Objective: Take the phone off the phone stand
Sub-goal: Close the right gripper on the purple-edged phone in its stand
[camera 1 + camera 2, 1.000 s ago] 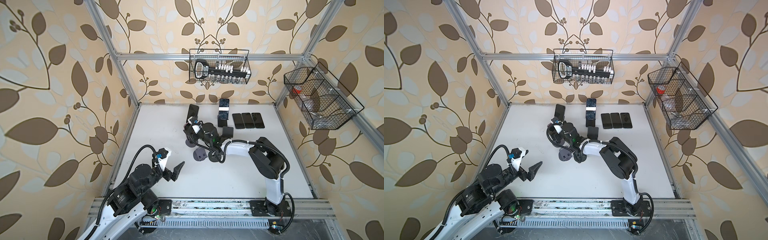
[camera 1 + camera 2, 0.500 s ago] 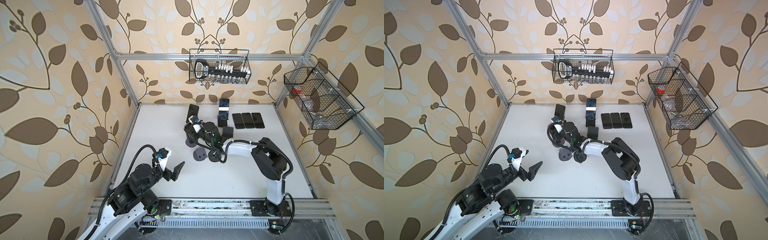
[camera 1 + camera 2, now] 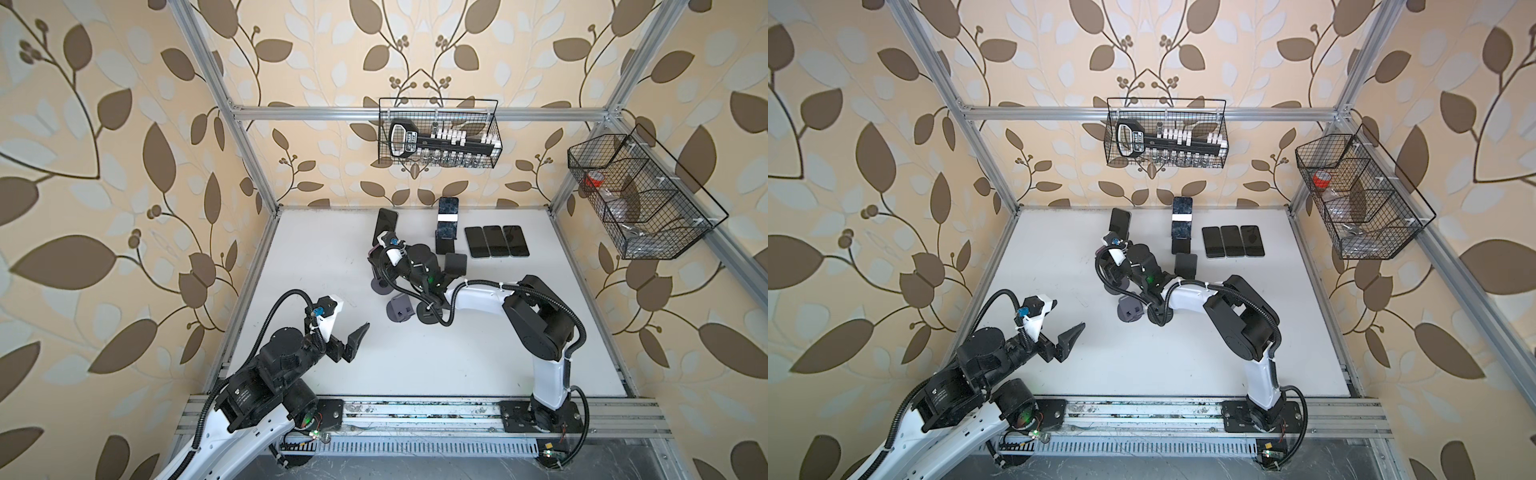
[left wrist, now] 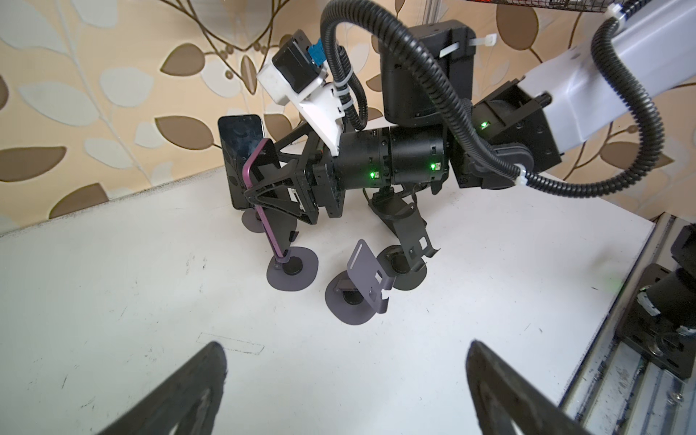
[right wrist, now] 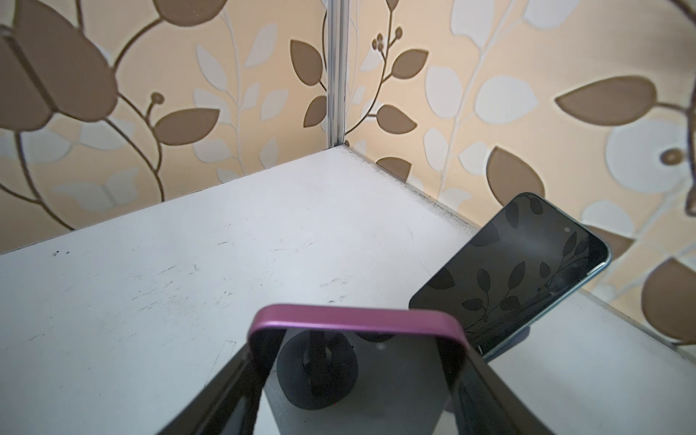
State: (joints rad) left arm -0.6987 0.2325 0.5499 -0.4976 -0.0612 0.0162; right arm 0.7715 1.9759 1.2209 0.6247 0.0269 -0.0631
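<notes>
A phone (image 4: pixel 268 233) with a purple rim leans on a purple phone stand, whose round base (image 4: pixel 292 269) rests on the white table. My right gripper (image 4: pixel 271 188) reaches in from the side, and its black fingers press on the phone's two long edges. In the right wrist view the purple rim (image 5: pixel 354 316) arches between the two fingers, and the right gripper (image 5: pixel 356 357) is shut on it. In both top views the wrist camera (image 3: pixel 390 245) hides this phone. My left gripper (image 3: pixel 353 332) (image 4: pixel 346 350) hangs open and empty over the table's front left.
A second phone (image 3: pixel 385 222) (image 5: pixel 519 271) leans on a stand just behind. A third phone (image 3: pixel 447 220) stands at the back, with three phones (image 3: pixel 494 241) lying flat beside it. Empty stands (image 4: pixel 361 286) (image 4: pixel 406 241) sit near the right arm. Wire baskets (image 3: pixel 440 137) (image 3: pixel 640 199) hang on the walls.
The right gripper's jaws have drawn in onto the phone's edges and the right arm has shifted slightly. The left arm has not moved.
</notes>
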